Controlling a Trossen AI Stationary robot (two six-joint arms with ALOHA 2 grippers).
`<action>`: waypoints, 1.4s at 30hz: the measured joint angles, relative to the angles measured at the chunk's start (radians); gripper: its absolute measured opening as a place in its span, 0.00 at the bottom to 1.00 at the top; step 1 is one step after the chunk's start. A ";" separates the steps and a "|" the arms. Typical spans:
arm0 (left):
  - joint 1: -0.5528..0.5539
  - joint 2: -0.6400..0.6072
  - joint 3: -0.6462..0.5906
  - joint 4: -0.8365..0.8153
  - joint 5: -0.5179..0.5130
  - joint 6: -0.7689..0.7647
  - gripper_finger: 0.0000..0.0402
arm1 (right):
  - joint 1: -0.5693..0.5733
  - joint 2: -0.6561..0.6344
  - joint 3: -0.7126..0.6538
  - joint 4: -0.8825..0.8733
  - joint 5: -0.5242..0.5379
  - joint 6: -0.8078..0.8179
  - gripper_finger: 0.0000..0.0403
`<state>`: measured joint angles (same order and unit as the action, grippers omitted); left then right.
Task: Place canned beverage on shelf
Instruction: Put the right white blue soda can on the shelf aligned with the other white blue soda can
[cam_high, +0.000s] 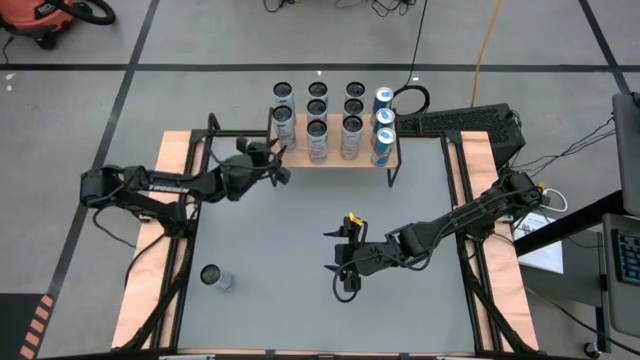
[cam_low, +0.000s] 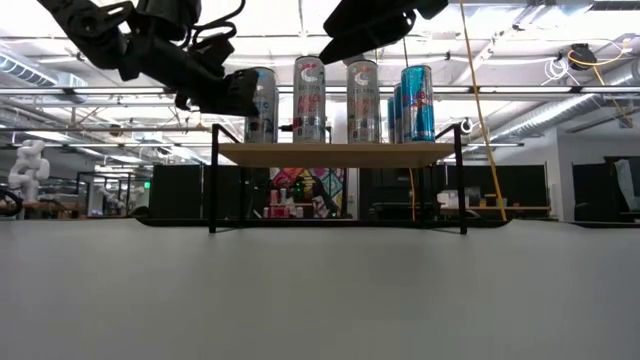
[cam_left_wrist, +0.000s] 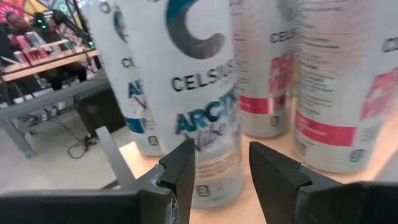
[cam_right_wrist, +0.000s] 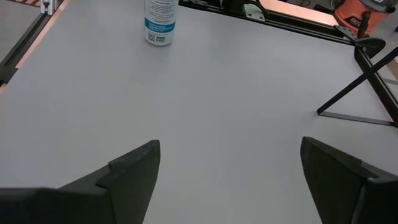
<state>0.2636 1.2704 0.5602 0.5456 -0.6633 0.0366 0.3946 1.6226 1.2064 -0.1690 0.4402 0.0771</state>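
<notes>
Nearly complete, to judge from the layout: the shelf (cam_high: 400, 152), a light wood plank on thin black legs, stands at the far edge of the table (cam_high: 300, 250) and already carries rows of upright cans. In the high view the rows run left to right: silver cans on the left and in the middle, blue cans (cam_high: 383, 120) at the right end.

The left gripper (cam_high: 274, 150) is raised to shelf height at the shelf's left end. Its wrist view shows the two dark fingers (cam_left_wrist: 180, 171) partly parted, one on each side of the lower body of a white Arctic-label can (cam_left_wrist: 202, 112) that stands on the plank beside the pink-label cans (cam_left_wrist: 323, 93). Whether the pads press the can or stand just clear of it cannot be told; the can appears to rest on the wood, so this placement looks to be at or near release.

The right gripper (cam_high: 345, 262) hangs over the middle of the table, nearer the front, with its fingers spread wide and nothing between them. Its wrist view looks across bare grey surface toward one remaining can (cam_right_wrist: 160, 22).

That last can (cam_high: 213, 276) stands upright alone near the front left of the table, well apart from the shelf and from both grippers. As a judgement, what is left is to free the Arctic-label can and to carry this single can to the shelf.
</notes>
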 joint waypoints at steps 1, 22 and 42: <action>-0.006 0.000 0.000 -0.001 0.000 -0.004 0.36 | 0.000 0.000 0.000 0.000 0.000 0.000 0.79; -0.024 0.124 0.000 0.231 0.009 0.055 0.36 | 0.000 0.000 0.000 0.000 0.000 -0.003 0.79; 0.028 0.127 0.000 0.242 0.040 0.081 0.36 | 0.000 0.000 0.000 0.000 0.000 -0.004 0.79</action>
<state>0.2914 1.3975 0.5606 0.7876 -0.6232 0.1177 0.3946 1.6226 1.2064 -0.1692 0.4400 0.0731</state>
